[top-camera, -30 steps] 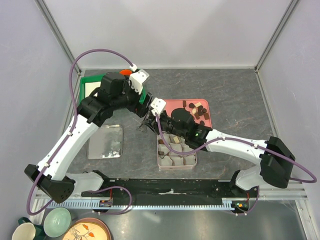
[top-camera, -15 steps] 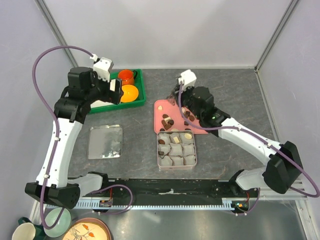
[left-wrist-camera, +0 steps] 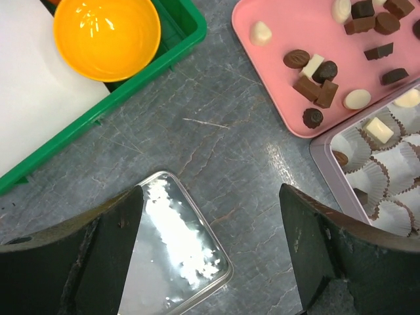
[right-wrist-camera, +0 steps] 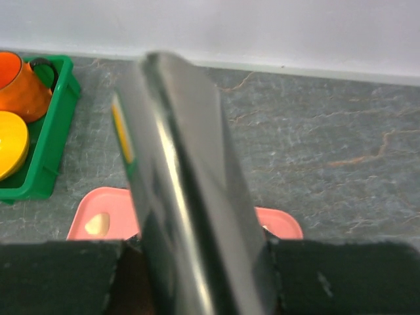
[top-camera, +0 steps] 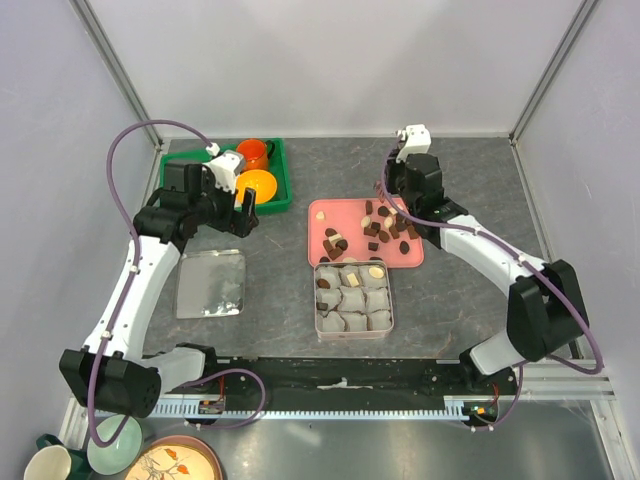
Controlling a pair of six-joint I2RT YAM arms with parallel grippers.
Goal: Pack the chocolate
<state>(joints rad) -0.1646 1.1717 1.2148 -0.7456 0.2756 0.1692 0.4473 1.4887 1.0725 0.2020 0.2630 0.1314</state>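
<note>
Chocolate pieces (top-camera: 372,228) lie scattered on the pink tray (top-camera: 345,215) at frame centre, a few in the square tin (top-camera: 391,305) just below; the left gripper (left-wrist-camera: 210,197), upper left, gapes wide and empty, while the right gripper (top-camera: 400,212), over the tray, hides how far it is open.

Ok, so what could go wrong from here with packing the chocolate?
The chocolate lies clustered on the pink tray, so picking one piece may knock its neighbours. The paper cups in the tin look flimsy; a piece dropped off-centre could tip or crush one.
</note>
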